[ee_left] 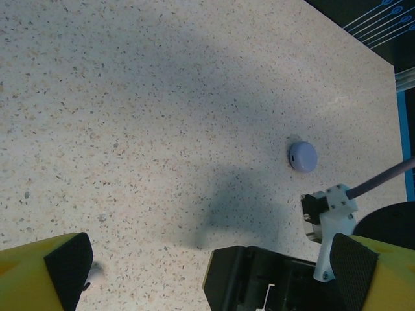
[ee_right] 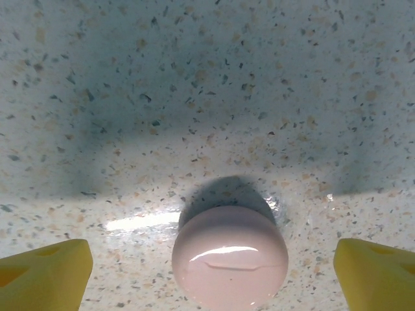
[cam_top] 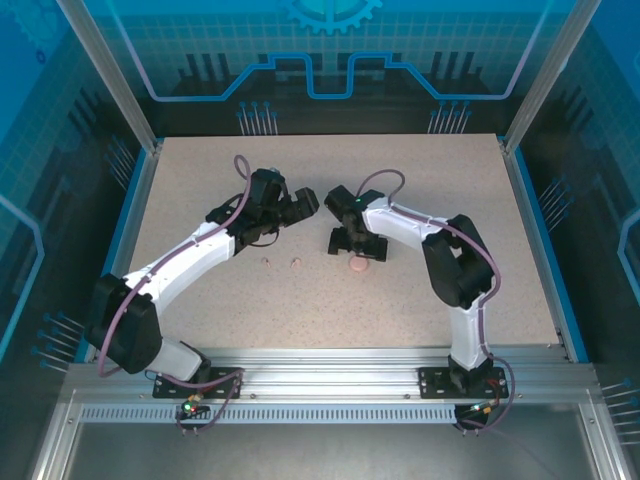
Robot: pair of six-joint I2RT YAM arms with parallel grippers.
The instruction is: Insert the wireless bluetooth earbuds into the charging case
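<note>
Speckled beige stone-look table (cam_top: 200,180), matte. Pink case (ee_right: 230,256): round, glossy, lid closed, contents unseen. It sits between the yellow fingers of the right gripper (ee_right: 211,275), jaws wide, no contact. It lies well ahead of the left gripper (ee_left: 211,272), jaws wide, empty. Two pale pink earbuds (cam_top: 296,264) lie loose on the table, left of the pink case.

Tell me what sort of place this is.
Probably a robotics lab test cell: a speckled table edged by an aluminium rail, walled by blue printed panels, with the left arm and right arm bolted on.
</note>
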